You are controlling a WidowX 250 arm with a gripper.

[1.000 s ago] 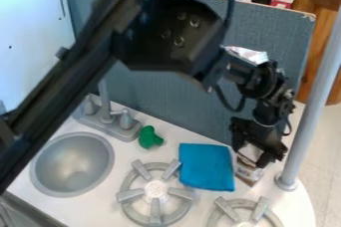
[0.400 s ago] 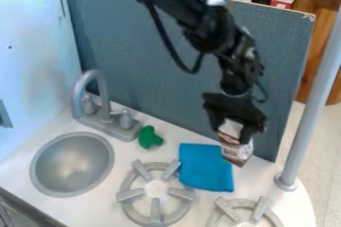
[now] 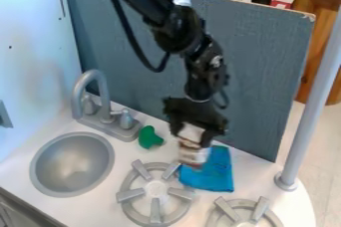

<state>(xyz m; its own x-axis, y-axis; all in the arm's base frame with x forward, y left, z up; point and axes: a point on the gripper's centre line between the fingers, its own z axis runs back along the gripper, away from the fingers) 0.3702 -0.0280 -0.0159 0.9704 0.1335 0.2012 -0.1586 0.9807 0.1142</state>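
Note:
The black gripper point(image 3: 191, 132) hangs over the counter, just right of the green object, shut on a small white and brown package point(image 3: 192, 152). The package points downward and overlaps the left part of the folded blue cloth point(image 3: 214, 172) in the view. To the left, a green rounded object point(image 3: 150, 137) lies on the counter near the faucet.
A grey round sink point(image 3: 72, 165) with a faucet point(image 3: 102, 91) is at the left. Two burner grates stand in front, one point(image 3: 156, 193) near the cloth. A grey panel point(image 3: 263, 66) rises behind, and a grey pole point(image 3: 313, 106) stands at the right.
The gripper has moved left with the package in it, from the counter right of the blue cloth to above the cloth's left side. The cloth and green object have stayed put.

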